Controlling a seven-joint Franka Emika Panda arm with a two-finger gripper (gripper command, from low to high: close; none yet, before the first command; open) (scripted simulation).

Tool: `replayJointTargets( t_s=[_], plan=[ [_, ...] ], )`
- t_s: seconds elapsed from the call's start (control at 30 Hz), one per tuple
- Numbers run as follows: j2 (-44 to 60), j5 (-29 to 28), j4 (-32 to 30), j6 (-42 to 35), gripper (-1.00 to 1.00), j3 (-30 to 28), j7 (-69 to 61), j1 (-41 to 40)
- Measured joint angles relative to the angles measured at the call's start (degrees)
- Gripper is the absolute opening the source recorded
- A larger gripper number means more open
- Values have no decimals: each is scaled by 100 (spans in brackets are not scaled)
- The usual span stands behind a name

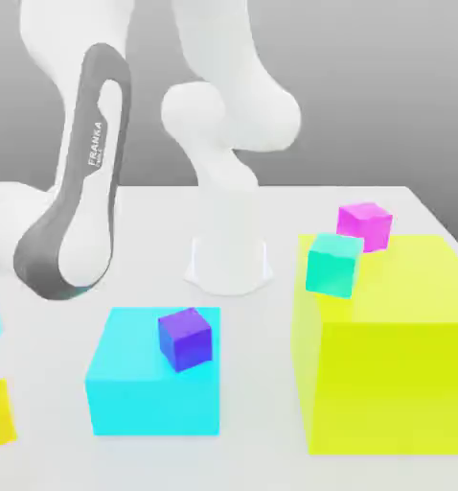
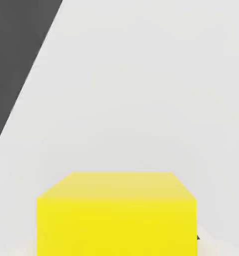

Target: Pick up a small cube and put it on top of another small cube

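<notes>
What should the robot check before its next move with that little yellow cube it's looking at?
1. Yellow cube close under the hand camera: ok.
2. Grip on the cube: cannot tell.
3. Table around the cube free of obstacles: ok.
4. Possible targets upright and uncovered: purple cube on the cyan block, teal cube and magenta cube on the yellow-green block: ok.
5. Which cube is the target: cannot tell.
</notes>
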Motion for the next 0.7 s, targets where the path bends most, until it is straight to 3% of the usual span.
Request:
replayJointTargets(
  t_s=[0.23, 0.7],
  plan=[
    [-1469, -274, -371, -1073, -100, 693, -1026, 911],
    [-4394, -89, -1105, -3252, -100, 1569, -3643, 2768]
  ],
)
